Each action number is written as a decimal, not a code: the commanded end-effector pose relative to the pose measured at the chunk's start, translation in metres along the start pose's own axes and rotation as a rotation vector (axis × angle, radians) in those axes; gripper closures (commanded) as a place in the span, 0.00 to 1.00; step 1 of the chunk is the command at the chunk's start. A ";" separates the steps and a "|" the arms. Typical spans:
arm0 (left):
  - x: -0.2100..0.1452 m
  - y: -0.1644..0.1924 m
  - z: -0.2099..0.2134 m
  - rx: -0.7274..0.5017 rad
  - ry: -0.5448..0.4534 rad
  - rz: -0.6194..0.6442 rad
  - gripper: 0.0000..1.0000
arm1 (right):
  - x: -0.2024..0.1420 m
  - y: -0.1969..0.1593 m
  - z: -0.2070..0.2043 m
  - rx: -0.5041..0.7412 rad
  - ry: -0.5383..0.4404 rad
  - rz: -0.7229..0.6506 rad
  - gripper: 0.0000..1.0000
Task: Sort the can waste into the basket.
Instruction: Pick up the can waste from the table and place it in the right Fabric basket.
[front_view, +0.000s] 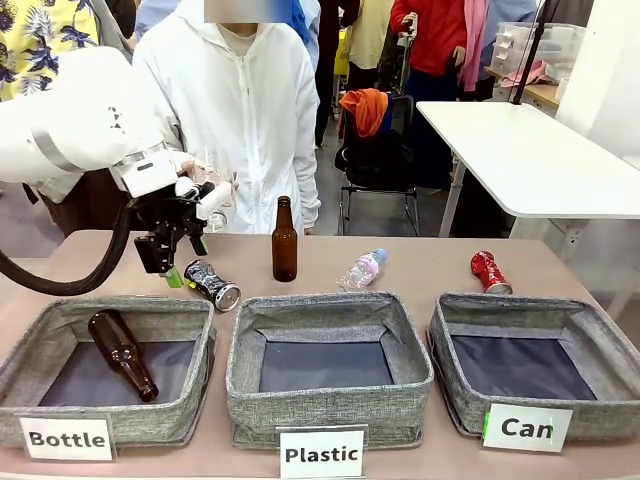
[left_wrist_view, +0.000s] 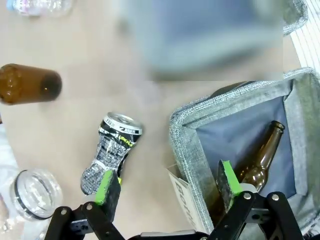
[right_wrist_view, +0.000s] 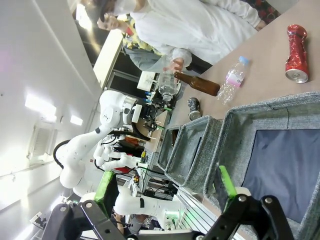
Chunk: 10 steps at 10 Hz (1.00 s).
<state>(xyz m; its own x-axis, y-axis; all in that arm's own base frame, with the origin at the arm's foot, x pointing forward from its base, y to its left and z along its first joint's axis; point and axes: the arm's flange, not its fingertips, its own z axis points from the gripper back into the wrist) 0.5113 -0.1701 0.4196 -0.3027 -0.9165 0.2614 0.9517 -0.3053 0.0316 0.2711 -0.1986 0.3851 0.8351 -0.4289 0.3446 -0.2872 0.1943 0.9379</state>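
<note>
The black-and-silver crushed can (front_view: 212, 284) lies on the table just behind the "Bottle" bin, its shiny end toward the front. My left gripper (front_view: 170, 270) hangs open right beside it. In the left wrist view the can (left_wrist_view: 112, 150) lies just ahead of the left pad, outside the open left gripper (left_wrist_view: 167, 182). The red crushed can (front_view: 490, 272) lies at the far right behind the "Can" basket (front_view: 450, 355). Off to the side of that basket (right_wrist_view: 280, 107) my right gripper (right_wrist_view: 166, 187) stands open and holds nothing, with the red can (right_wrist_view: 296, 52) beyond it.
A brown bottle (front_view: 122, 352) lies in the "Bottle" bin (front_view: 60, 320). The "Plastic" bin (front_view: 330, 400) sits in the middle. A brown bottle (front_view: 285, 240) stands upright and a clear plastic bottle (front_view: 362, 269) lies to the right of it. The person's hand (front_view: 205, 185) holds a clear bottle near my left wrist.
</note>
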 end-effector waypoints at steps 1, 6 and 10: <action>-0.026 -0.045 0.053 0.115 0.034 -0.128 0.00 | 0.001 0.000 -0.001 0.014 -0.011 0.026 0.00; -0.102 -0.268 0.132 0.411 -0.195 -0.046 0.00 | 0.001 0.000 -0.001 0.014 -0.011 0.026 0.00; -0.240 -0.306 0.131 0.449 -0.625 0.168 0.00 | 0.001 0.000 -0.001 0.014 -0.011 0.026 0.00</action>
<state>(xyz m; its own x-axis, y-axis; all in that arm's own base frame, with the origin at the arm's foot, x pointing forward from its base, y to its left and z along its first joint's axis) 0.2597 0.1632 0.4810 -0.2136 -0.6554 0.7244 0.9360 0.0750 0.3439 0.2712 -0.1987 0.3850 0.8353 -0.4288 0.3441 -0.2866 0.1944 0.9381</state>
